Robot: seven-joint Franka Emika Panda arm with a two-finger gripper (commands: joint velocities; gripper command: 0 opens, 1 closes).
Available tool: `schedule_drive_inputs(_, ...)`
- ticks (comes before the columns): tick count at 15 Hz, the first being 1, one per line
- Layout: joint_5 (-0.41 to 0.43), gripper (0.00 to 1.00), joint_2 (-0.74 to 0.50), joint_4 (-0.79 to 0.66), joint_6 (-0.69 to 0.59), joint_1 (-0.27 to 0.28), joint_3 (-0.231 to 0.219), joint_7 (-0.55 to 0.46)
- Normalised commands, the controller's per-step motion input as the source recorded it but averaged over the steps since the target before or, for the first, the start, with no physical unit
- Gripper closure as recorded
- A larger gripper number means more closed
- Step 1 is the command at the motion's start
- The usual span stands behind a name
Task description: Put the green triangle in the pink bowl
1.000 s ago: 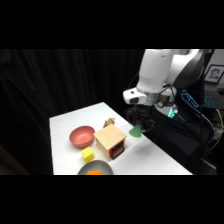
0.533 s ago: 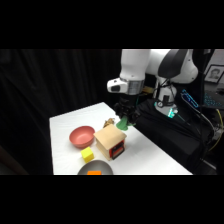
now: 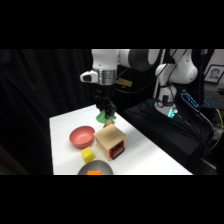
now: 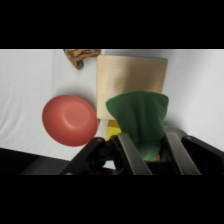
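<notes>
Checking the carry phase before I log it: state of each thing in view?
gripper: shut on the green triangle, above the table
green triangle: held, lifted, over the wooden box
pink bowl: upright, empty, on the table
wooden box: resting on the table beside the pink bowl
yellow cube: on the table, untouched
grey bowl: holds something orange

Pink bowl (image 3: 81, 136) left of wooden box (image 3: 110, 141), yellow cube (image 3: 88, 155) in front.

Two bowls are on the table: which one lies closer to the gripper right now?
The pink bowl, left of the wooden box. The grey bowl sits at the near edge, farther from the gripper holding the green triangle.
</notes>
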Motion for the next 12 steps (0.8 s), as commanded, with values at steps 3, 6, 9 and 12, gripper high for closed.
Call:
schedule_drive_inputs(3, 0.174, 0.94, 0.43, 0.6, -0.2, -0.101, -0.04, -0.19)
schedule_drive_inputs(6, 0.167, 0.94, 0.38, 0.55, -0.2, -0.099, -0.031, -0.18)
schedule_drive_inputs(9, 0.158, 0.94, 0.31, 0.47, -0.19, -0.092, -0.025, -0.17)
schedule_drive_inputs(12, 0.16, 0.94, 0.25, 0.41, -0.18, -0.076, -0.019, -0.16)
